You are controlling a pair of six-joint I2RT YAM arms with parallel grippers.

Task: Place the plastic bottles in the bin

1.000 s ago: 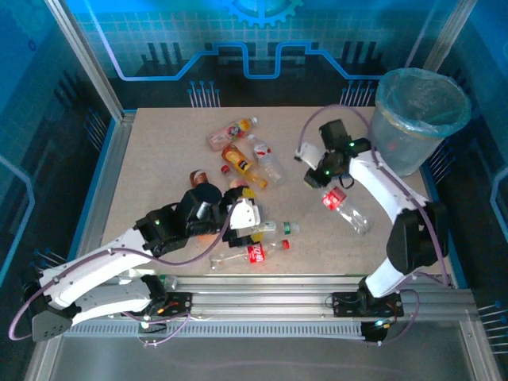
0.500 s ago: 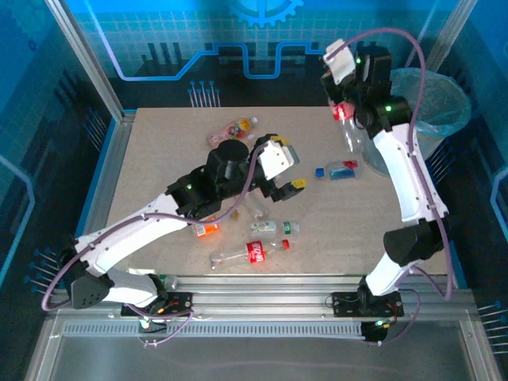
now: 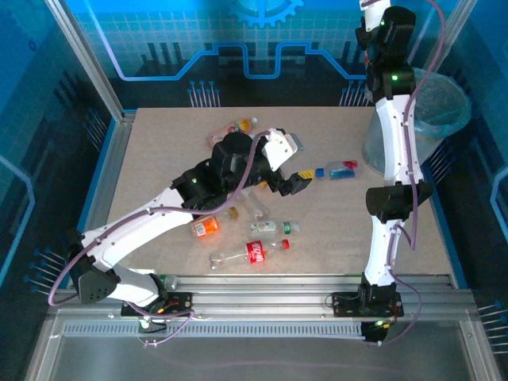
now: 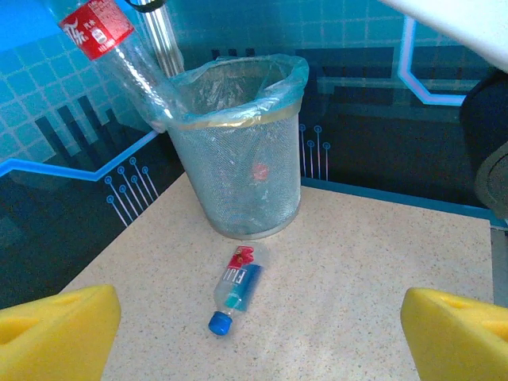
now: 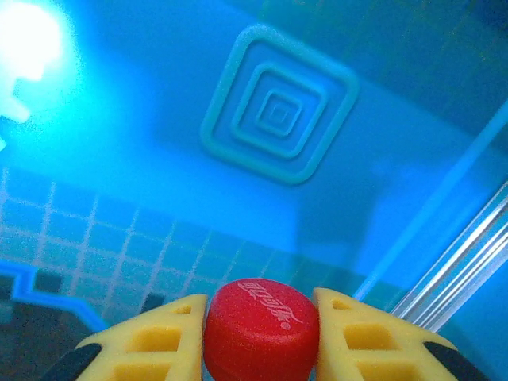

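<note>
The right hand (image 5: 260,337) is clamped on the red cap of a clear bottle (image 4: 119,63), which hangs high at the rim of the bin (image 4: 238,175), apparently ready for release. The left hand (image 4: 255,332) has its fingers apart and faces a blue-capped bottle (image 4: 236,287) lying on the surface (image 4: 381,262) near the bin.

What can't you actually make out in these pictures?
- Left wrist view: what lies inside the bin; its mesh wall and bag blur it.
- Right wrist view: whatever hangs below the red cap; the bottom edge cuts it off.
- Top view: whatever lies beneath the left arm, which covers it.
</note>
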